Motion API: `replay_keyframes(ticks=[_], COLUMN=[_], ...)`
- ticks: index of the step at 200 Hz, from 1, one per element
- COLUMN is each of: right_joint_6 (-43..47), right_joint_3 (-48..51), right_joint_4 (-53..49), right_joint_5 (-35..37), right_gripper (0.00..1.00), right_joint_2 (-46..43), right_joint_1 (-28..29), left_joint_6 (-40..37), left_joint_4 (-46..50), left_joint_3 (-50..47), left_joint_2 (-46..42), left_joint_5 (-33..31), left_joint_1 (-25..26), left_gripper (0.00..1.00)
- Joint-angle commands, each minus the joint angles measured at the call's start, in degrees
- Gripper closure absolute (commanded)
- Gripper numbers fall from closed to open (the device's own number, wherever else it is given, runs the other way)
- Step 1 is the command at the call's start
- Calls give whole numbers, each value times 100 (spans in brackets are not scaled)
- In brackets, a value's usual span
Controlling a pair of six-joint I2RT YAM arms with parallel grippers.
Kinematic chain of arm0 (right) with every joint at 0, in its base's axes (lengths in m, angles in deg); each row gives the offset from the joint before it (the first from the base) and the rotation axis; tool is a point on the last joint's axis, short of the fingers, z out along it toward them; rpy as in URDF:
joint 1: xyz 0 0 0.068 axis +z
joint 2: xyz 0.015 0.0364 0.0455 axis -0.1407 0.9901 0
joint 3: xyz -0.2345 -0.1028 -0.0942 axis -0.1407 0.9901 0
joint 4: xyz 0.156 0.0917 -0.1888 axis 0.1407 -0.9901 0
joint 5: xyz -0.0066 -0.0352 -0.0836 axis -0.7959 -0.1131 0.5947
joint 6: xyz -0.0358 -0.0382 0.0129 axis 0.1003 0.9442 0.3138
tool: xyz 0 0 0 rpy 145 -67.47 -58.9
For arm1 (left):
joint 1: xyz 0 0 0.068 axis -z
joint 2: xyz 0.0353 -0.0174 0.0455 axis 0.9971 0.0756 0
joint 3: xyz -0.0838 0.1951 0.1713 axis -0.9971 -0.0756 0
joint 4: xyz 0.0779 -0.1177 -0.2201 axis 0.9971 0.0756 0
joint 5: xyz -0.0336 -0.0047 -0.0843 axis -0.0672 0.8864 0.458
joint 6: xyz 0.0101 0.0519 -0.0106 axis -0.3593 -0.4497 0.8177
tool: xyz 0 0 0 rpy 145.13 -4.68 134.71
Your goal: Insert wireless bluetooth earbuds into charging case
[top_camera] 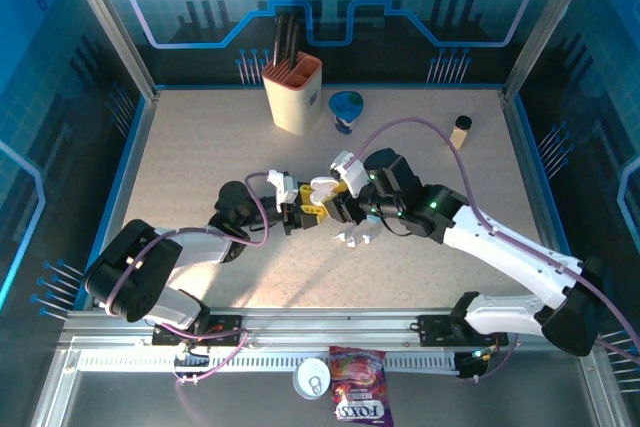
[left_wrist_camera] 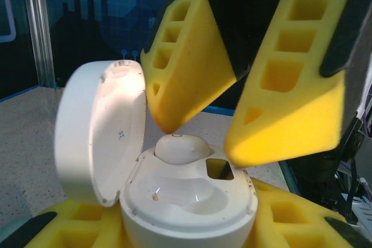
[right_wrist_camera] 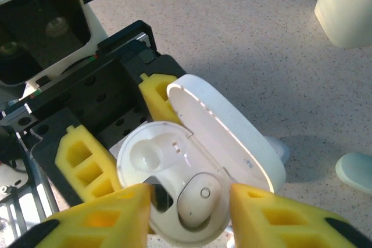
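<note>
The charging case (left_wrist_camera: 192,207) is clamped, lid open, by the left gripper (top_camera: 303,209); one earbud (right_wrist_camera: 197,198) is seated in a well, the neighbouring well (right_wrist_camera: 145,155) left bare; straight above, the right gripper (right_wrist_camera: 189,216) is held part open on nothing, jaws flanking that earbud; loose earbuds (top_camera: 352,238) are seen just beside, nearer the right arm

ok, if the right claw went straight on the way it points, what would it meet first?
The white earbud sitting in the open charging case. It lies right between the right claw's fingertips, and one tip looks to touch it in the left wrist view. The case body sits directly beneath it.
</note>
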Motion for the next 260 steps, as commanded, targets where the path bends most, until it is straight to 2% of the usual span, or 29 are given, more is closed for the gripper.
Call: replay_keyframes(ticks=[1, 13, 43, 86, 117, 163, 190, 239, 260], right_joint_6=[-130, -245, -781, -2365, -2646, -3148, -3023, -2646, -2519], right_joint_3=[-6, 142, 860, 2236, 2653, 2654, 2504, 2045, 1962], right_joint_4=[161, 317, 741, 969, 1161, 1139, 1461, 1420, 1348], right_joint_5=[75, 58, 132, -57, -622, -417, -674, -644, -637], right_gripper=[50, 46, 45, 46, 45, 47, 52, 51, 51], right_joint_2=[-460, -696, -1357, -1733, -1044, 358, 876, 1561, 1762], right_joint_1=[-4, -68, -403, -1274, -1361, -1350, -1349, -1354, -1349], left_joint_6=[-62, -66, -74, -76, -56, 86, 110, 166, 121], left_joint_4=[-223, -225, -261, -269, -261, -429, -420, -348, -120], left_joint_3=[-25, -34, -63, -82, -57, -27, -43, -44, -70], left_joint_2=[-122, -119, -128, -128, -107, -48, -58, -136, -244], left_joint_5=[80, 59, 10, 20, 9, 15, 20, 33, -54], left_joint_1=[-16, -15, -27, -41, -42, -42, -42, -43, -42], left_gripper=[77, 77, 76, 76, 77, 77, 77, 77, 80])
